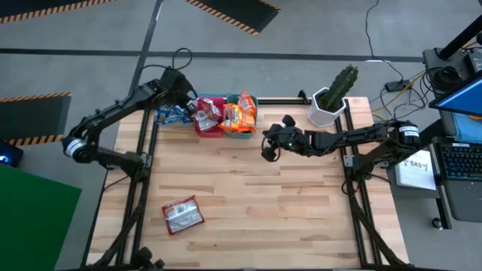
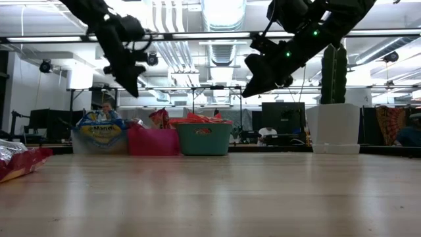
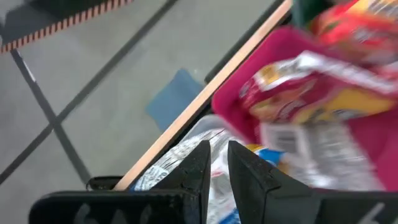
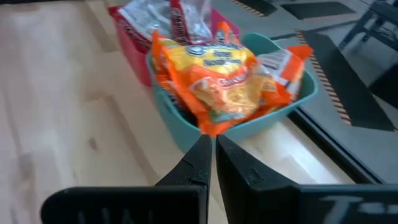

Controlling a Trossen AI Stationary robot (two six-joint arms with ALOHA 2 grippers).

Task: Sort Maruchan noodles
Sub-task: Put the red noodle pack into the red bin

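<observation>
- While the left gripper [image 1: 183, 96], fingers nearly together and empty, hung above the clear bin [image 1: 170, 114] of blue packets [image 2: 100, 122], the red bin [image 1: 208, 123] beside held red packets [image 1: 205, 111].
- Ahead of the closed, empty right gripper [image 1: 266, 153], the teal bin [image 4: 252, 127] held orange packets [image 4: 217, 78].
- One red packet [image 1: 182, 214] lay well apart from both.

No brand name or number legible on any noodle packet, barcode stripes on the packet [image 3: 311, 149] in the red bin [image 3: 249, 106], centre right of the left wrist view, digits unreadable
</observation>
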